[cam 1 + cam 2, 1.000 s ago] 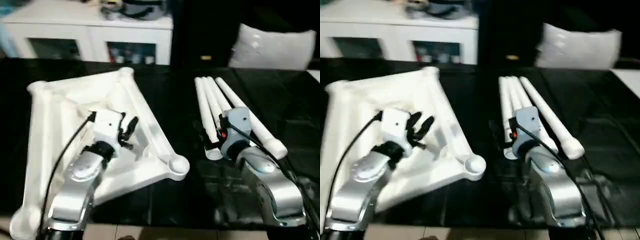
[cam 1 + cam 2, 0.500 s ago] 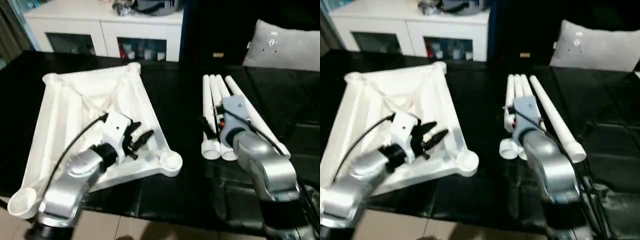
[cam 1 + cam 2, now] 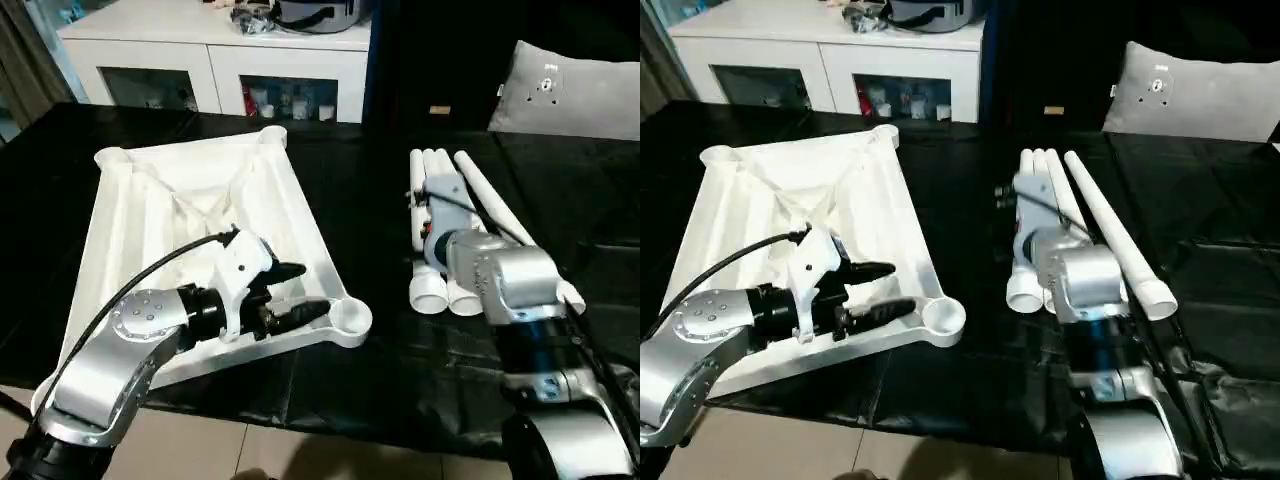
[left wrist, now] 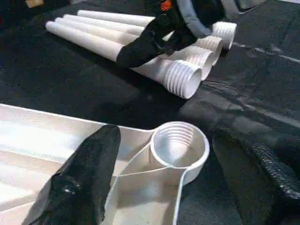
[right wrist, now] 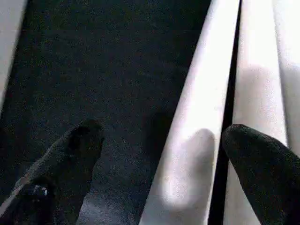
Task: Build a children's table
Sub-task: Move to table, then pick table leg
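Your right gripper (image 5: 154, 154) is spread wide with nothing in it, one finger (image 5: 70, 150) over bare black table (image 3: 360, 180), the other (image 5: 260, 159) over the bundle of four tube legs (image 3: 1065, 215). The outermost leg (image 5: 197, 126) runs lengthwise between them, toward the table's far edge. The left gripper (image 4: 159, 173), also open and empty, straddles the upturned tabletop's (image 3: 180, 200) near corner socket (image 4: 179, 140), flared leg ends just beyond.

My left gripper (image 3: 883, 288) hangs with jaws spread over the upturned white plastic square tabletop (image 3: 760, 190), beside four white tube legs (image 3: 1095, 235) on the black desk (image 3: 960, 180).
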